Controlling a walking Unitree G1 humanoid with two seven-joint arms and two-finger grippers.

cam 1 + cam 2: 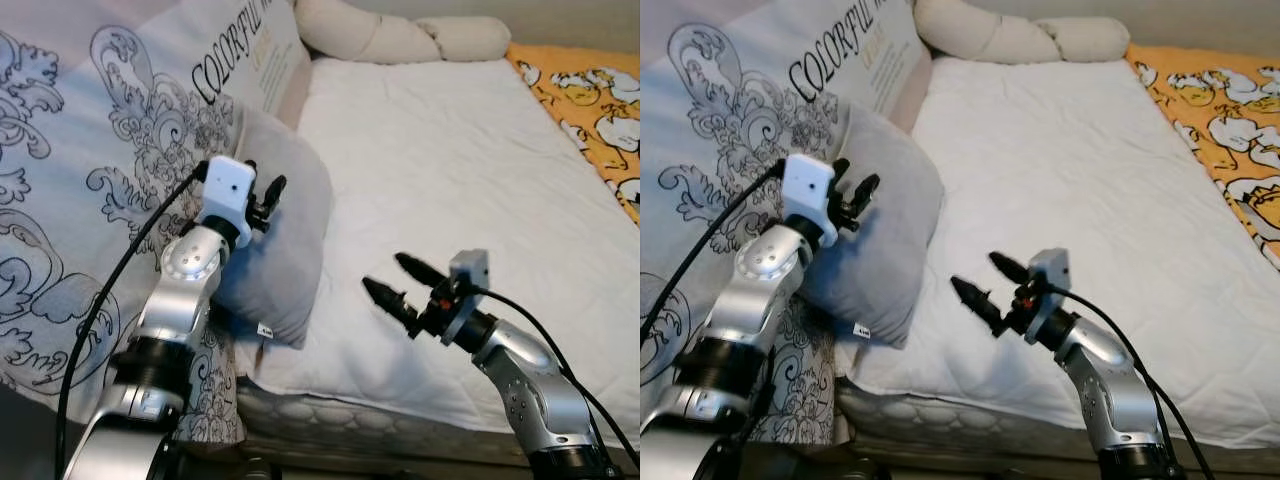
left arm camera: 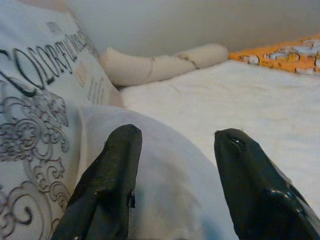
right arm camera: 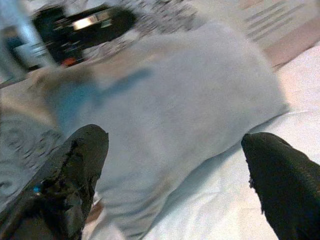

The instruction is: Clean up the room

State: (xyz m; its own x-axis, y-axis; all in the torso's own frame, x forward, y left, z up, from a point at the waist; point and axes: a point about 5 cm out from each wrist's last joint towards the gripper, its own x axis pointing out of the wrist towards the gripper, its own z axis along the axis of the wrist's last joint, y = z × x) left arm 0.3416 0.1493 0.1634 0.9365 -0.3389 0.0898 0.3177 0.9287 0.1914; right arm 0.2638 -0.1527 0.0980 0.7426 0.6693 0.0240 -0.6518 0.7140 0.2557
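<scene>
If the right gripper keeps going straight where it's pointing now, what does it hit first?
Most likely the grey pillow. The right gripper, fingers open, points across the white sheet toward it, with nothing visible between. Depth is uncertain, so it may brush the sheet first.

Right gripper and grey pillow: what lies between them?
Just bare white sheet lies between the open right gripper and the grey pillow. The left eye view shows the gap.

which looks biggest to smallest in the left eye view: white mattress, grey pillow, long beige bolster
1. white mattress
2. grey pillow
3. beige bolster; farther from the camera, so its real size against the pillow is unsure
</scene>
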